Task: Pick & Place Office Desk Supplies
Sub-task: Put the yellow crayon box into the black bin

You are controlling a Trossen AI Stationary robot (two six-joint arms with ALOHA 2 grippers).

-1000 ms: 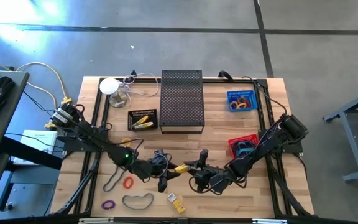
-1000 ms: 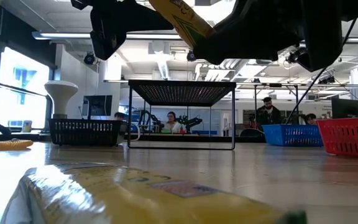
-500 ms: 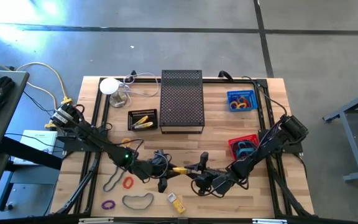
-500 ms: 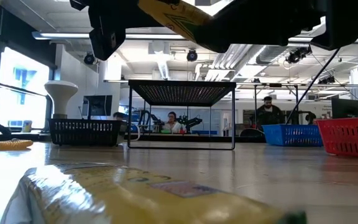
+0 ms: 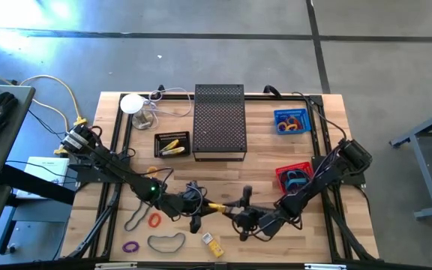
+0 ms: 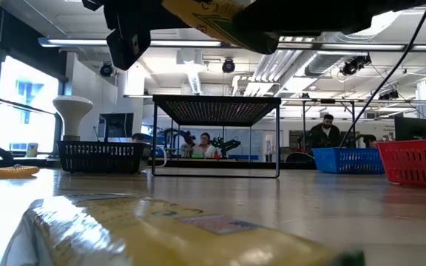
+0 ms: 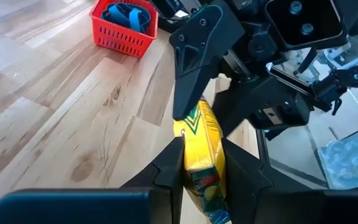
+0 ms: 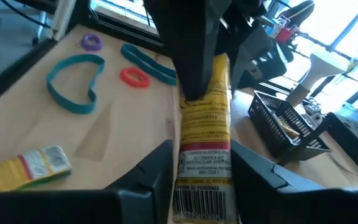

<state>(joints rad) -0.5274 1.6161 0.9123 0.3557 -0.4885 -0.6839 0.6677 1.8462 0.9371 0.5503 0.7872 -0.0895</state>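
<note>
A yellow packet (image 5: 217, 206) hangs in the air over the front middle of the table, between my two grippers. My left gripper (image 5: 199, 208) comes at it from the left and is shut on its left end. My right gripper (image 5: 235, 213) comes from the right and is shut on its barcode end. A second yellow packet (image 5: 211, 242) lies flat near the front edge. Beside it lie rubber bands: a red one (image 5: 154, 220), a purple one (image 5: 130, 246), a large teal one (image 5: 166, 241) and a dark loop (image 5: 135, 217). My left gripper pinches the packet's end (image 7: 199, 163) between its two fingers, one on each side. The fingers come nearly level from the table's left and lie along the packet. The packet is clear of the table. My right gripper has the barcode end (image 8: 204, 167) between its two fingers, one at each long edge. The fingers come nearly level from the table's right. The packet's printed face is turned to the wrist camera.
A black mesh stand (image 5: 219, 121) fills the far middle. A black basket (image 5: 172, 144) with yellow pieces sits to its left, by a white lamp (image 5: 133, 105). A blue basket (image 5: 291, 121) and a red basket (image 5: 292, 176) stand on the right. People sit beyond the table.
My right gripper has rolled about its own line and risen a little, moving upward out of the low view. The yellow packet between the grippers has turned with it and lies flatter than before. It stays clear of the table.
</note>
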